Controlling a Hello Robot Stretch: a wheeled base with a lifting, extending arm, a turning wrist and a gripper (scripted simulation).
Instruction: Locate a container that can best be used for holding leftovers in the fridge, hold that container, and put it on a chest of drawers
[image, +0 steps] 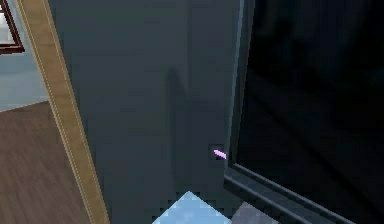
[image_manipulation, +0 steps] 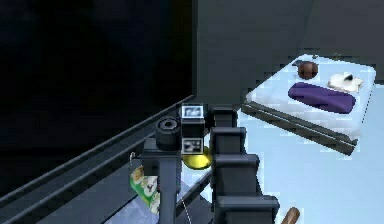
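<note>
My arm (image_manipulation: 238, 175) rises as a dark bar from the arm side view's bottom edge, with two white marked squares (image_manipulation: 192, 116) at its far end. Left of them is the gripper (image_manipulation: 155, 150), in front of a dark ledge under a large black panel (image_manipulation: 90, 70). A small yellow rounded thing (image_manipulation: 201, 158) shows just below the squares. A green and white thing (image_manipulation: 146, 186) lies near the fingers. I cannot tell whether the gripper holds anything.
A bed (image_manipulation: 290, 120) with a pale blue cover lies at the arm side view's upper right, bearing a purple pillow (image_manipulation: 325, 97) and a brown round thing (image_manipulation: 308, 69). Ahead stand a dark teal wall (image: 140, 100), a wooden door frame (image: 60, 100) and a black panel (image: 320, 90).
</note>
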